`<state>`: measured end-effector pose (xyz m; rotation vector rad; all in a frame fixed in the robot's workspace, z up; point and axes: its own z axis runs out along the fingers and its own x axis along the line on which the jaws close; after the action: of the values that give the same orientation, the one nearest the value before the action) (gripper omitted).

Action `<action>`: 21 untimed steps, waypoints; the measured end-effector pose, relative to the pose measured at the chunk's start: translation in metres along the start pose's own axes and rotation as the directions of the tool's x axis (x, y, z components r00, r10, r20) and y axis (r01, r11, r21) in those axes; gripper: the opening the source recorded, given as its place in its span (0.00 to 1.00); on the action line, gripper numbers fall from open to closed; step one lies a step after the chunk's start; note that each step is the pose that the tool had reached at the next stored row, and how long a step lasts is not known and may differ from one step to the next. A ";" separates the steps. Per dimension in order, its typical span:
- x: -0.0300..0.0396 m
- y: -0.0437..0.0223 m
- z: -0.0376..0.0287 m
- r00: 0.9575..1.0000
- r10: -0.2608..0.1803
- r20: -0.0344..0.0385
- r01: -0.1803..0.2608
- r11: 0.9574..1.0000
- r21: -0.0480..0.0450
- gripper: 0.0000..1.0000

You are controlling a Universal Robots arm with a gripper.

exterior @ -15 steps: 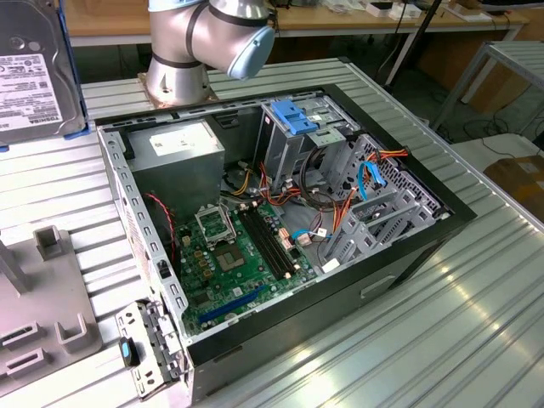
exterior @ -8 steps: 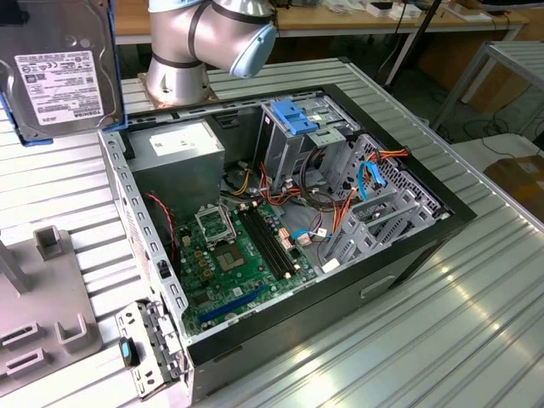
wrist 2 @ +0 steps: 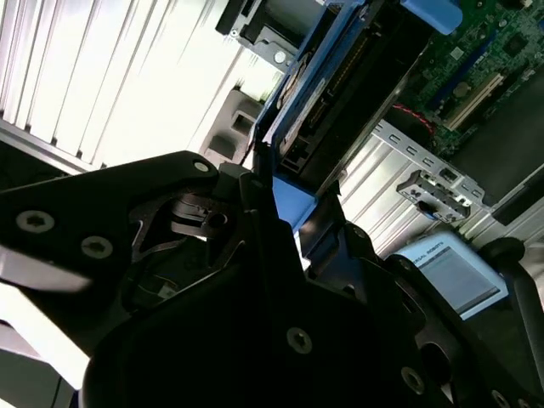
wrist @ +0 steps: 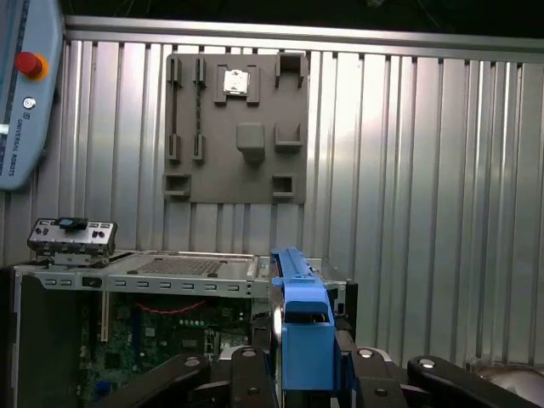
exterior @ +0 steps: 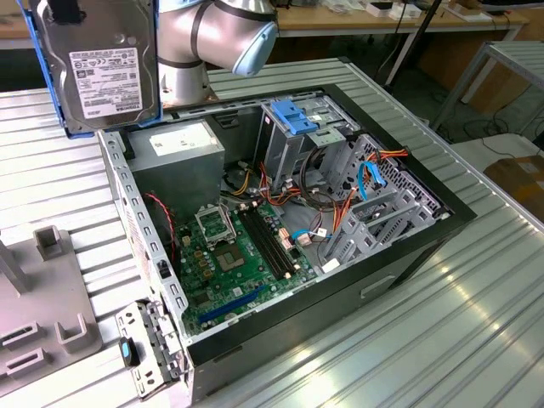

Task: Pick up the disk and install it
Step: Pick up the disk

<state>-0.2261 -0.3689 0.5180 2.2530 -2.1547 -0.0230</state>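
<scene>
While an open computer case (exterior: 408, 246) lies on its side on a table (exterior: 442, 340) of ribbed, silvery metal slats, the disk (exterior: 102, 64) hangs in the air clear of the case, above the corner that holds the grey power supply (exterior: 174, 153). Its label side faces the exterior view, and its bright blue carrier frame runs down both long edges. In the first wrist view the gripper (wrist: 306, 378) is clamped on the disk: dark fingers (wrist: 252, 374) press against either side of the blue frame, and the disk stands edge-on between them. A silver robot arm (exterior: 217, 34) shows just beyond the case's power-supply end. Inside the case are a green motherboard (exterior: 212, 272), bundles of red, orange and yellow wires, and a bare metal drive cage (exterior: 374, 212) with a light-blue bracket (exterior: 293, 117) at its top. Beside the case, toward the exterior view's left, a flat grey fixture plate (exterior: 34, 297) with raised blocks and slots rests on the same slatted surface. Past the case's far side the room opens out — wooden workbenches (exterior: 340, 17) along the back, and a metal-framed side table (exterior: 510, 59). In the first wrist view a pale handheld control unit (wrist: 17, 93) with a red button shows beyond the case.
</scene>
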 end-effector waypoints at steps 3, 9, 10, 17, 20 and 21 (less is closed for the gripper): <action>0.0010 -0.0223 -0.0006 1.000 0.000 0.000 0.000 1.000 0.000 0.36; 0.0023 -0.0521 -0.0014 1.000 0.000 0.000 0.000 1.000 0.000 0.36; 0.0025 -0.0570 -0.0015 1.000 0.000 0.000 0.000 1.000 0.000 0.36; 0.0032 -0.0710 -0.0019 1.000 0.000 0.000 0.000 1.000 0.000 0.36; 0.0032 -0.0720 -0.0020 1.000 -0.001 0.000 0.001 1.000 0.000 0.36; 0.0032 -0.0736 -0.0020 1.000 0.000 0.000 0.000 1.000 0.000 0.36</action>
<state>-0.1524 -0.3688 0.5179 2.2535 -2.1543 -0.0229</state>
